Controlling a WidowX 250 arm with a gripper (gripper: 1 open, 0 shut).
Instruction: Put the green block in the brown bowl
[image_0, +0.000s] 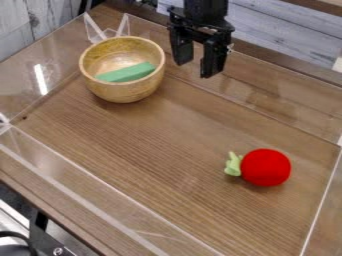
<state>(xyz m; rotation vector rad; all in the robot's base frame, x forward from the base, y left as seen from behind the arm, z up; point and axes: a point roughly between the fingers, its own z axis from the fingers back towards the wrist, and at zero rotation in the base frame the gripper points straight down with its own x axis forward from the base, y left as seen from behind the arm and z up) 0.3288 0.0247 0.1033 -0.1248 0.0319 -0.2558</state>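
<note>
tabletop: green block (126, 72) left of open claw (197, 58).

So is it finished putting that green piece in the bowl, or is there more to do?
It looks done: the green block lies inside the brown bowl. Nothing is in hand; the gripper hangs open and empty just right of the bowl, above the table. Nothing visible is left for this job. The red toy near the front right is not part of it.
</note>
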